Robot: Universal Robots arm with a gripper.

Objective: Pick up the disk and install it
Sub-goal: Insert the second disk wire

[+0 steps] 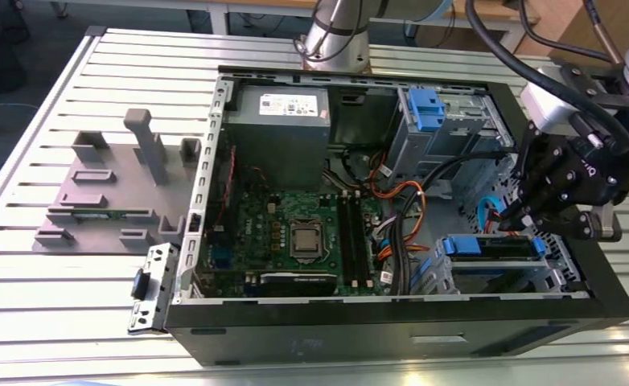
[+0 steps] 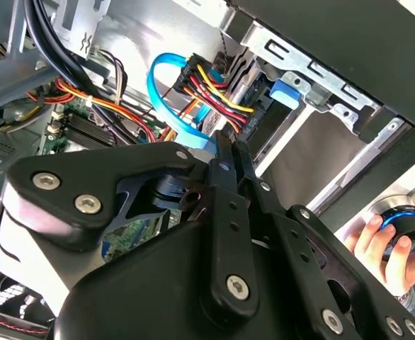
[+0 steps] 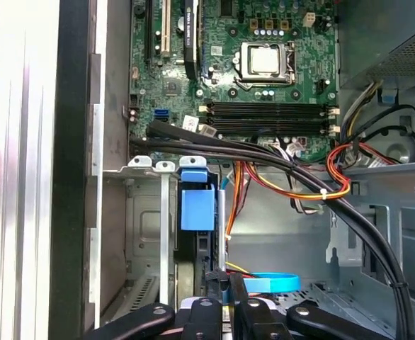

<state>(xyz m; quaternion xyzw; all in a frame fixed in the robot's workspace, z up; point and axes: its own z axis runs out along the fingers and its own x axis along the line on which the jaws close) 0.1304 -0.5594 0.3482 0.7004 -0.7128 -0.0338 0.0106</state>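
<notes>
Fingers closed on a cable hover just above the disk seated in its bay.

We see a green motherboard inside the black computer case, which stands on a silver ribbed table. Beside the motherboard run orange, red and yellow wires and a light blue cable. The disk's bracket is bright blue. Near it hangs our black gripper. Grey fixtures sit outside the case.
</notes>
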